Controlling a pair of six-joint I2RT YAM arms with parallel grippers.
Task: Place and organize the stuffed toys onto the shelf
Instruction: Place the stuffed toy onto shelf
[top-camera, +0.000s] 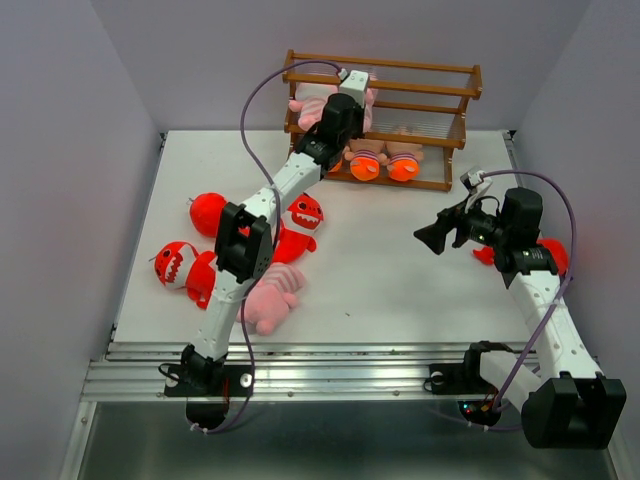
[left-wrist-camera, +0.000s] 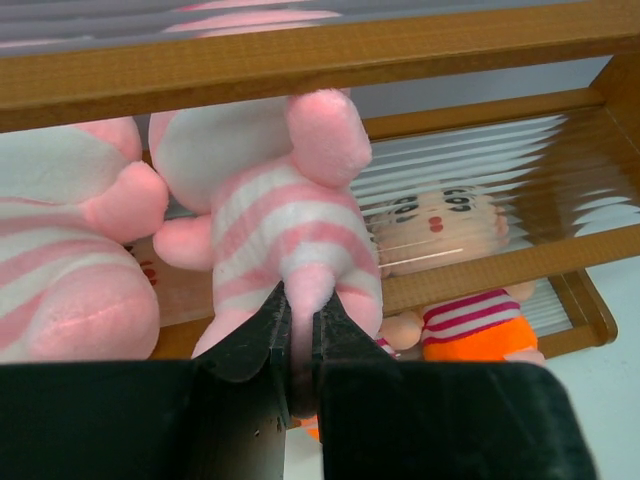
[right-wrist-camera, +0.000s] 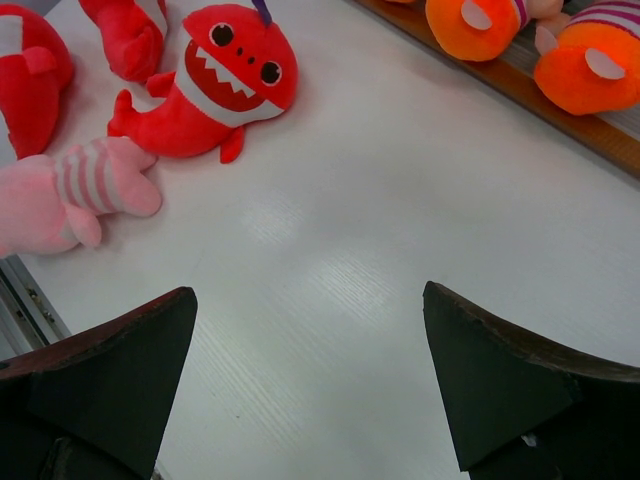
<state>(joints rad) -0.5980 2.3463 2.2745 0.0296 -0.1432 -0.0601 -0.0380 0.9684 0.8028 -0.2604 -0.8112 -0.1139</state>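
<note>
While the left gripper (left-wrist-camera: 300, 312) pinches one small end of a pink striped toy (left-wrist-camera: 290, 220), that toy hangs at the middle level of the shelf (top-camera: 440, 70), right beside another pink toy (left-wrist-camera: 70, 260) that is already in there. I cannot tell if the held toy is resting on the slats yet. On the bottom level sit dolls with orange bottoms (top-camera: 385, 162); I can see three.

There is more to do. Three red sharks (top-camera: 300, 215) and one pink toy (top-camera: 270, 295) lie on the table (top-camera: 380, 270), well apart from the shelf. The right gripper (right-wrist-camera: 308, 295) is spread wide with nothing in it, and hangs over a bare part of the table.

The left arm covers part of the shelf, so more toys may hide behind it. Something red (top-camera: 553, 255) peeks out behind the right arm; it may be another shark, but I cannot be sure.
</note>
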